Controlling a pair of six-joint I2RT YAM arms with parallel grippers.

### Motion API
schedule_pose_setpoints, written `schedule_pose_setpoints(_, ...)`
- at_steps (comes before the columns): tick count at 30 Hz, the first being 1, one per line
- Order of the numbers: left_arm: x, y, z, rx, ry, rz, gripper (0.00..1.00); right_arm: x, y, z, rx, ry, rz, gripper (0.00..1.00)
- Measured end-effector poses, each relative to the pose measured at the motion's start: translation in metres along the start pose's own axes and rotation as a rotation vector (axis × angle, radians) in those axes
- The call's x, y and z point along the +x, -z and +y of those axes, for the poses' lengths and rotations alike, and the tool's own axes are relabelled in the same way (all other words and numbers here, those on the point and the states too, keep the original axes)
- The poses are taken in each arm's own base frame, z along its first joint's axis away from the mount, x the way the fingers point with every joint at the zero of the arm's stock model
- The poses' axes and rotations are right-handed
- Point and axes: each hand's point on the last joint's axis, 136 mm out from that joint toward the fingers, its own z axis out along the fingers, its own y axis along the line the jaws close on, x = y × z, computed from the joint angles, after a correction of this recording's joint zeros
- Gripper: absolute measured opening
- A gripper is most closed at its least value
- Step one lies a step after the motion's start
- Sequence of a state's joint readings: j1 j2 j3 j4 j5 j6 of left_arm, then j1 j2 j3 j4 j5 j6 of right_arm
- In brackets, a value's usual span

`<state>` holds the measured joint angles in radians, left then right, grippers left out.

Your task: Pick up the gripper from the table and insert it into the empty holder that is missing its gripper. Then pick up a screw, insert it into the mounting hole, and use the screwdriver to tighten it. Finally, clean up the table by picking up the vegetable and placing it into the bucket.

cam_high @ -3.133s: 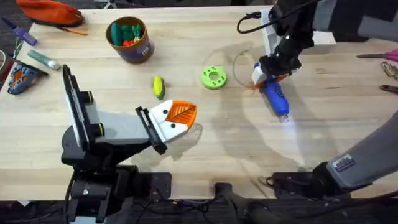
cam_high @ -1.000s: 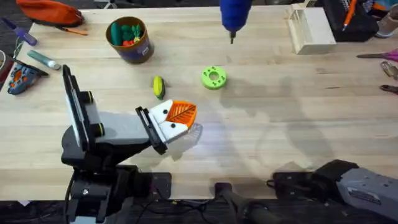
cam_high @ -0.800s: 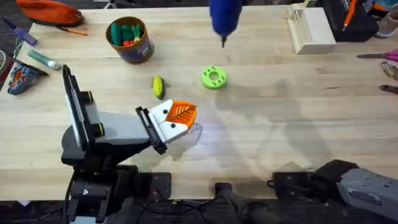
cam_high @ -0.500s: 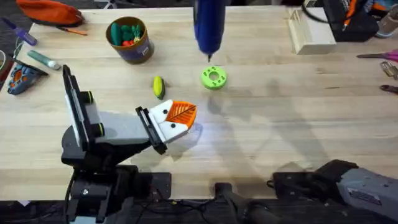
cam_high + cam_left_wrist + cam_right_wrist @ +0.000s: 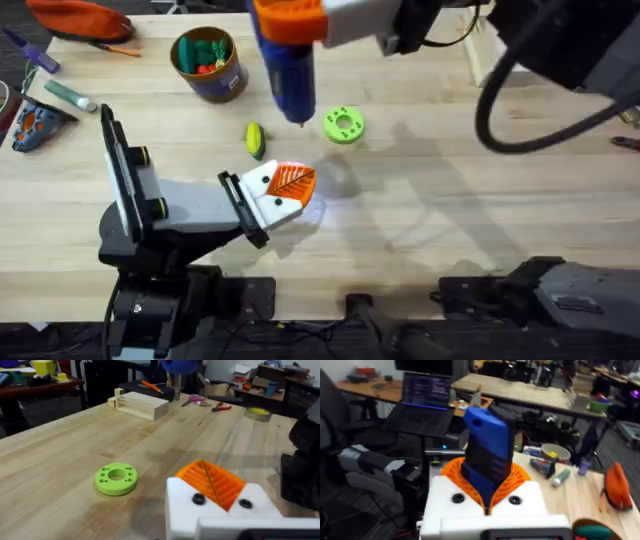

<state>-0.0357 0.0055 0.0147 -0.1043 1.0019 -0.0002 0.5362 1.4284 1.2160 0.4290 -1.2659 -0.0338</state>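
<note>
Overhead, the right tool [image 5: 289,22] is seen raised above the far middle of the surface [image 5: 450,190], its orange pads clamped on the blue screwdriver [image 5: 288,75], which hangs bit-down between the yellow-green vegetable [image 5: 255,139] and the green disc [image 5: 343,125]. The left tool [image 5: 290,190] rests low near the vegetable, with the orange ribbed gripper [image 5: 292,181] seated in its white holder [image 5: 268,205]; its fingers are shut. The bucket [image 5: 208,62] stands at the far left.
</note>
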Motion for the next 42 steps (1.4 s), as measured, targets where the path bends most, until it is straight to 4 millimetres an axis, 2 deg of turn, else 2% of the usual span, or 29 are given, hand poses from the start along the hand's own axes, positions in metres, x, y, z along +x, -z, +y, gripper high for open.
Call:
schedule_pose_setpoints(8, 0.000, 0.000, 0.000, 0.000, 0.000, 0.000, 0.007, -0.011, -0.013, 0.027, -0.132, 0.082, -0.032, 0.024)
schedule_pose_setpoints(16, 0.000, 0.000, 0.000, 0.000, 0.000, 0.000, 0.007, -0.009, -0.013, 0.035, -0.175, 0.081, -0.031, 0.024)
schedule_pose_setpoints(22, 0.000, 0.000, 0.000, 0.000, 0.000, 0.000, 0.007, 0.011, -0.020, 0.044, -0.198, 0.060, -0.025, 0.024)
schedule_pose_setpoints(23, 0.000, 0.000, 0.000, 0.000, 0.000, 0.000, 0.007, 0.017, -0.027, 0.047, -0.197, 0.048, -0.024, 0.024)
schedule_pose_setpoints(34, 0.000, 0.000, 0.000, 0.000, 0.000, 0.000, 0.007, 0.020, -0.050, 0.029, -0.096, 0.054, -0.047, 0.024)
schedule_pose_setpoints(42, 0.000, 0.000, 0.000, 0.000, 0.000, 0.000, 0.007, 0.035, -0.057, 0.015, -0.088, -0.015, -0.056, 0.024)
